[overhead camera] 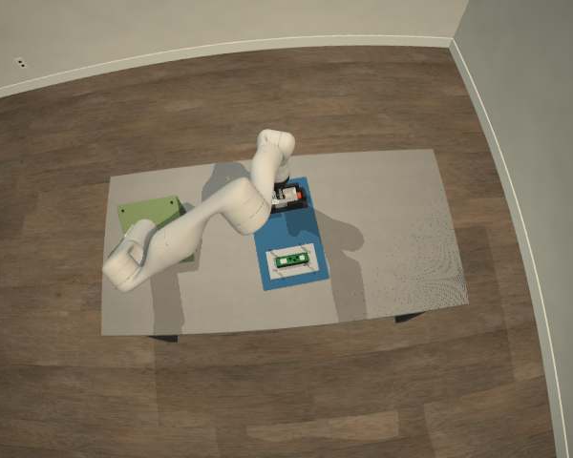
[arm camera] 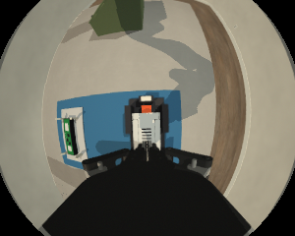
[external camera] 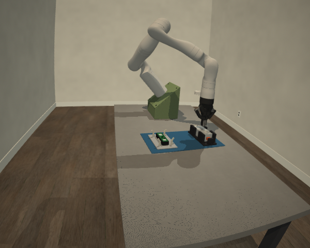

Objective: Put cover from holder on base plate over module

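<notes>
The pale grey cover (overhead camera: 290,191) (external camera: 206,135) (arm camera: 152,121) sits in its black holder (overhead camera: 303,200) (external camera: 202,138) (arm camera: 128,119). Slots show in the cover's top in the wrist view. My gripper (overhead camera: 280,194) (external camera: 203,124) (arm camera: 147,146) is shut and empty, its fingertips together just above the cover's top. Whether they touch it, I cannot tell. The green-topped module (overhead camera: 291,260) (external camera: 161,138) (arm camera: 69,135) sits on the white base plate (overhead camera: 272,274) (external camera: 152,138) (arm camera: 80,132). The gripper hides part of the cover in the wrist view.
Slim pale posts rise near the base plate's corners. Holder and plate stand on a blue mat (overhead camera: 272,234) (external camera: 182,136) (arm camera: 105,118). An orange-red block (overhead camera: 298,195) (external camera: 206,138) (arm camera: 147,108) is at one end of the holder. The arm's green pedestal (overhead camera: 148,208) (external camera: 172,106) (arm camera: 119,21) stands farther back.
</notes>
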Motion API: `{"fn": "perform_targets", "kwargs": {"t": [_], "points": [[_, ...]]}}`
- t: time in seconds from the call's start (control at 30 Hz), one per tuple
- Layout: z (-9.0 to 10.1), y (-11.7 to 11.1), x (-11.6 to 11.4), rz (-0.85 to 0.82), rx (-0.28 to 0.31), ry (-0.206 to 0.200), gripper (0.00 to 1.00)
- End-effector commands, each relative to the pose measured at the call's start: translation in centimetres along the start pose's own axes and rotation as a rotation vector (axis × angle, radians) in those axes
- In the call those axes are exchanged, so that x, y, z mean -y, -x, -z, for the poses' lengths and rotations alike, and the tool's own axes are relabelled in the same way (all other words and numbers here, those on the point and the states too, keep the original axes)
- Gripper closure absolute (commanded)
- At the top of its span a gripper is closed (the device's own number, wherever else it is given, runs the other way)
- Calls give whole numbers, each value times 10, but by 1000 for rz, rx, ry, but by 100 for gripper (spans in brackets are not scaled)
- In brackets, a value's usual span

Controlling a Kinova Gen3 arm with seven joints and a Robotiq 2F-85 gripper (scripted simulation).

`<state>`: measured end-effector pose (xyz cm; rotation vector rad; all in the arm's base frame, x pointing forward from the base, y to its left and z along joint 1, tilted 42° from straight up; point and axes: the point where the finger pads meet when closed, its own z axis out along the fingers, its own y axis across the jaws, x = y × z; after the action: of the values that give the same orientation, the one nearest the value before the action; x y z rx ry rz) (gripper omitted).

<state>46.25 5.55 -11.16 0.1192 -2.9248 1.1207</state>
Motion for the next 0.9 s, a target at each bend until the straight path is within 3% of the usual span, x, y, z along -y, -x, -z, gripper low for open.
{"fn": "perform_targets", "kwargs": {"t": [0.0,0.77,0.8,0.87], "points": [[1,1,0,0,2,1,100],[1,1,0,0,2,1,100],[1,1,0,0,2,1,0],[1,1,0,0,2,1,0]]}}
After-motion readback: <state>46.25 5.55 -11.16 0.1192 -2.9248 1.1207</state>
